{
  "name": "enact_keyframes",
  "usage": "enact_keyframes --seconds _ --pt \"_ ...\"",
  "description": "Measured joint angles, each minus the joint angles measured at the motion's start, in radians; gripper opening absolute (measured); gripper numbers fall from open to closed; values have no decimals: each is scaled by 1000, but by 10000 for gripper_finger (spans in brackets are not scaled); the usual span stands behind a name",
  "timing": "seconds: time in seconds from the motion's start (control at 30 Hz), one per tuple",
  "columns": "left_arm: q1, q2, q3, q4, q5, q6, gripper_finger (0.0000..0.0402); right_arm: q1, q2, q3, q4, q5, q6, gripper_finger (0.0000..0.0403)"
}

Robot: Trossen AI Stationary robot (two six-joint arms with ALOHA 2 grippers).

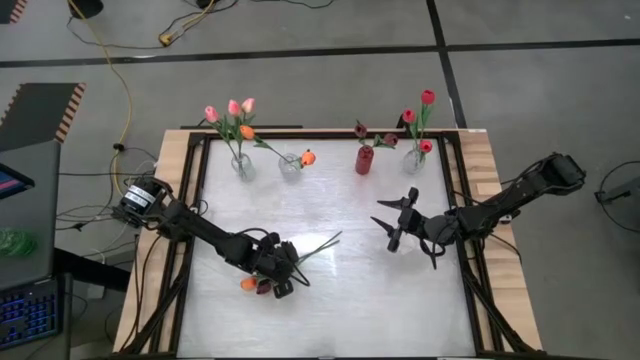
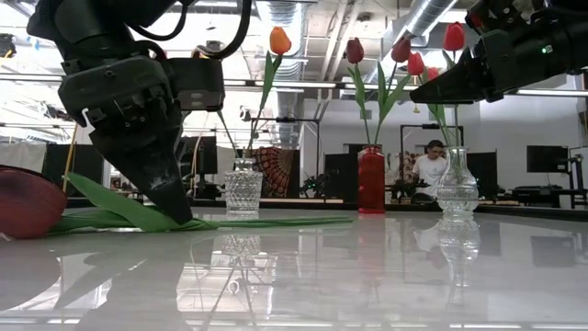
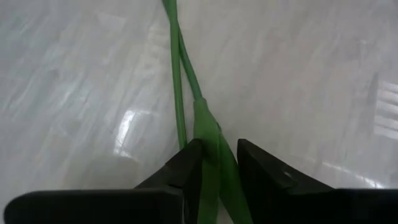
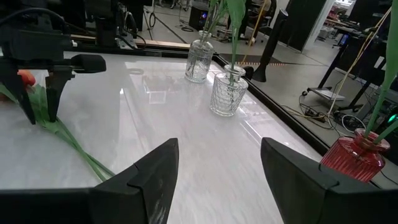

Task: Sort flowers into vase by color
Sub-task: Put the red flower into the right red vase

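Note:
Two tulips lie on the white table, an orange head (image 1: 247, 284) and a dark maroon head (image 1: 263, 288) side by side, their green stems (image 1: 320, 243) running toward the table's middle. My left gripper (image 1: 278, 268) stands over them, pointing down, part open around the stems just behind the heads. The maroon head (image 2: 28, 202) rests on the table in the low view. My right gripper (image 1: 387, 220) hovers open above the table's right half, touching nothing. At the far edge, pink, orange, maroon and red tulips stand in their vases. My left gripper (image 3: 219, 168) has the green stems and a leaf (image 3: 208, 134) between its two fingers (image 3: 186, 165), close behind the heads. The fingers come from above, pointing down, and lie across the stems (image 2: 230, 222). Stems and heads lie flat on the table.
Along the far edge stand a clear vase (image 1: 240, 165) with pink tulips, a clear vase (image 1: 290, 165) with two orange tulips, a red vase (image 1: 364, 160) with maroon tulips and a clear vase (image 1: 413, 158) with red ones. A black frame (image 1: 190, 200) borders the table. A person (image 2: 430, 170) sits beyond it.

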Motion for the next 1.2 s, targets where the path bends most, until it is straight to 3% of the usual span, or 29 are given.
enact_keyframes --seconds 0.47,0.87,1.2 --pt "0 0 0 -20 -36 -16 87 0 0 0 0 0 0 256" --pt "14 0 0 -21 -49 -19 7 0 0 0 0 0 0 256" --pt "36 0 0 -2 -21 -20 0 0 0 0 0 0 0 256"
